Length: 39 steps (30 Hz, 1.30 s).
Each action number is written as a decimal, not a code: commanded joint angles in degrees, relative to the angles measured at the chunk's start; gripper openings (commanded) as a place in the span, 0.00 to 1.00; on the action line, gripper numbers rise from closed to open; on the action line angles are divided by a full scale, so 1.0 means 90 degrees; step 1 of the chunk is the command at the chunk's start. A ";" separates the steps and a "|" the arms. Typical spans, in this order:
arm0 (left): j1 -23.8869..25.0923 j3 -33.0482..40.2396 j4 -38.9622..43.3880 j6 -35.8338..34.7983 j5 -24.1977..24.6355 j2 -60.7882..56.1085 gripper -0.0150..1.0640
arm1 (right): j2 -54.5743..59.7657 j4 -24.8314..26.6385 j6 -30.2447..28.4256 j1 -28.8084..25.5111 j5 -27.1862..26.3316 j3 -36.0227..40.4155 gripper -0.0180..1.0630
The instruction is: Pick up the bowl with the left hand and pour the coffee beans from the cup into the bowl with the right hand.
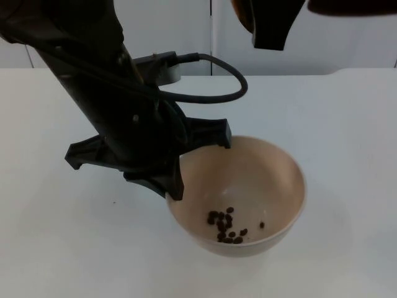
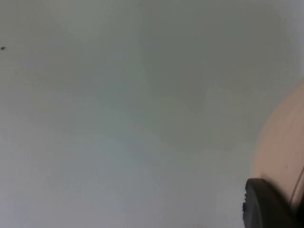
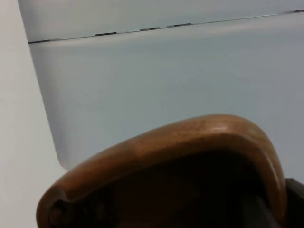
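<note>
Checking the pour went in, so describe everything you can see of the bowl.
The bowl is round, smooth and pale beige, possibly ceramic or plastic. It is tilted, its opening facing the top camera, with a small cluster of dark coffee beans at its bottom. The left gripper meets its rim on the left side, above the white table.

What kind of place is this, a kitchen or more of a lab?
Probably a lab test bench, not a kitchen: a plain white table ending at a grey partition wall, with the left gripper holding a bowl of coffee beans and the right gripper holding a wooden cup.
</note>
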 commanded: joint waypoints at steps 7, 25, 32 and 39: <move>-0.0035 0.0024 -0.0095 -0.0017 -0.0067 -0.0051 0.01 | -0.0003 -0.0214 -0.0012 0.0031 0.0001 0.0003 0.02; -0.0035 0.0024 -0.0095 -0.0017 -0.0092 -0.0051 0.01 | -0.0003 -0.0459 0.0012 0.0037 0.0001 0.0003 0.02; -0.0035 0.0024 -0.0095 -0.0017 -0.0092 -0.0051 0.01 | -0.0003 -0.0319 0.0072 0.0037 0.0001 0.0003 0.02; -0.0035 0.0024 -0.0095 -0.0017 -0.0092 -0.0051 0.01 | -0.0003 0.0054 0.0072 0.0020 0.0001 0.0003 0.02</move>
